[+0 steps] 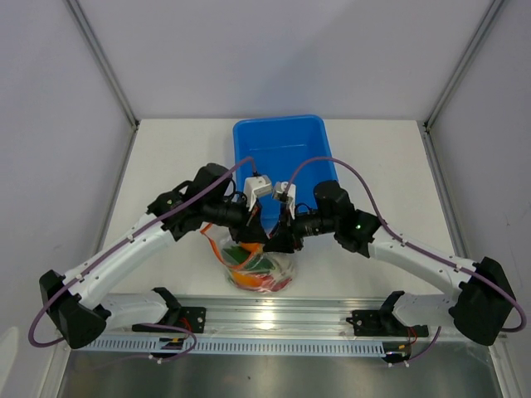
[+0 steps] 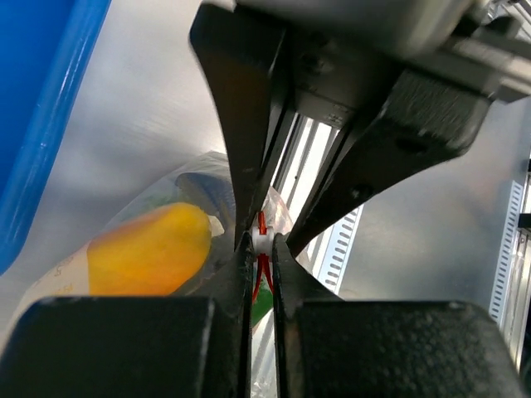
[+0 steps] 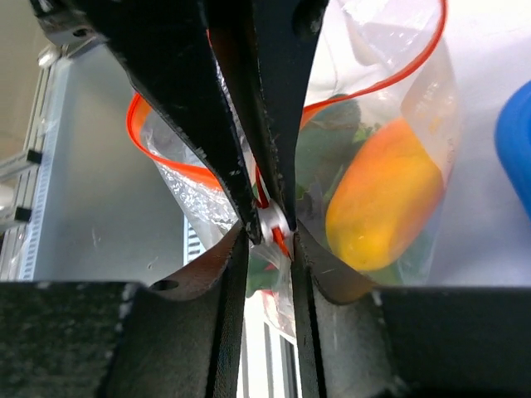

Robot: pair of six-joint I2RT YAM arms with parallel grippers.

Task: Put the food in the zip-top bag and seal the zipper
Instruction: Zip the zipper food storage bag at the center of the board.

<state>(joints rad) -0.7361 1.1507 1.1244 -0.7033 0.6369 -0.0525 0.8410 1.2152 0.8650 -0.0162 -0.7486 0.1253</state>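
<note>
The clear zip-top bag (image 1: 278, 267) stands upright just in front of the blue tub, with food inside. In it I see an orange-yellow pepper (image 3: 382, 199) (image 2: 149, 253), green pieces (image 3: 328, 137) and something red. Its red-orange zipper (image 3: 170, 164) curves open in a loop at the mouth. Both grippers meet above the bag's mouth. My left gripper (image 2: 262, 243) (image 1: 255, 235) is shut on the zipper's small white slider (image 3: 271, 221). My right gripper (image 3: 270, 238) (image 1: 282, 240) faces it from the other side, its jaws slightly parted, with the slider and bag film in the gap.
The blue tub (image 1: 278, 149) sits right behind the bag, and its rim (image 2: 37, 124) shows at the left of the left wrist view. A metal rail (image 1: 274, 319) runs along the near table edge below the bag. Grey walls enclose the table.
</note>
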